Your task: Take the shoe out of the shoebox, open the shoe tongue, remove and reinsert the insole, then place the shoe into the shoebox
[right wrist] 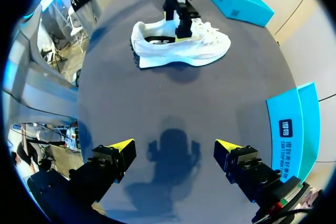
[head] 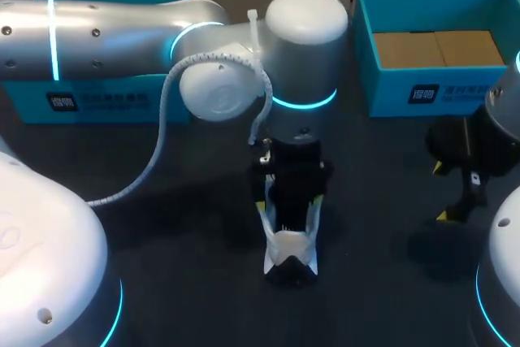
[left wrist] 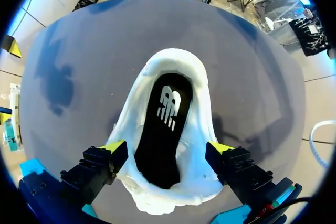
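Left tool (left wrist: pixel 167 149) spread wide, straddling the white shoe (left wrist: pixel 176 60) across its opening; right tool (right wrist: pixel 175 148) spread wide above the table (right wrist: pixel 157 103).

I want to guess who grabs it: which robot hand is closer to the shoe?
Left. The left gripper sits right over the shoe; the right gripper hangs above bare table, apart from it.

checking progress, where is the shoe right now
The white shoe stands on the dark table near the middle of the head view, directly under the left gripper and outside the blue shoebox at the far right.
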Controlling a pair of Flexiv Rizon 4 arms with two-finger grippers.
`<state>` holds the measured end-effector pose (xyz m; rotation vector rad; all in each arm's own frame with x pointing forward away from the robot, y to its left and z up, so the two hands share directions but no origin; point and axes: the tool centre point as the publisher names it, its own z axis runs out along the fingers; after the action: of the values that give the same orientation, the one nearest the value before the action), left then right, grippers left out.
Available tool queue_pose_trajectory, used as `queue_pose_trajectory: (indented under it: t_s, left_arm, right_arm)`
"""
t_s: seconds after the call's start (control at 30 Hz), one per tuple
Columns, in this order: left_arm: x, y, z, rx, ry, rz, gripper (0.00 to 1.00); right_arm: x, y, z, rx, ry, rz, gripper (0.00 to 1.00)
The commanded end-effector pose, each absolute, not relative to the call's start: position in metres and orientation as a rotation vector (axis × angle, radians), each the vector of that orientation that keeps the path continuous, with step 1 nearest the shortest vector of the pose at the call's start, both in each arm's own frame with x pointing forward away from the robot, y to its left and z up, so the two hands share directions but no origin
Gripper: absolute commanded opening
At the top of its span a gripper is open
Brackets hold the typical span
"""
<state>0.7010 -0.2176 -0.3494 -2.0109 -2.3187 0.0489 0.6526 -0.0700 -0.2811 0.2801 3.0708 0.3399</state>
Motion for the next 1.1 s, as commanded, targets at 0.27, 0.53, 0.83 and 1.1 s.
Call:
queue_pose_trajectory:
  t_s: [0.27, 0.53, 0.83, 1.1]
  left_arm:
    - [0.693, -0.209, -0.344, -2.069, -2.240, 0.105, 1.00]
    - [0.701, -0.211, -0.340, -2.081, -2.249, 0.090, 1.00]
    - [0.721, -0.212, -0.327, -2.065, -2.317, 0.070, 1.00]
    - [0.739, -0.207, -0.298, -2.064, -2.388, 0.100, 1.00]
  right_arm:
    - [0.652, -0.070, -0.282, 0.280, 3.069, 0.338, 1.00]
    - [0.652, -0.070, -0.282, 0.280, 3.069, 0.338, 1.00]
    - [0.652, -0.070, -0.282, 0.280, 3.069, 0.338, 1.00]
    - [0.652, -0.070, -0.282, 0.280, 3.069, 0.338, 1.00]
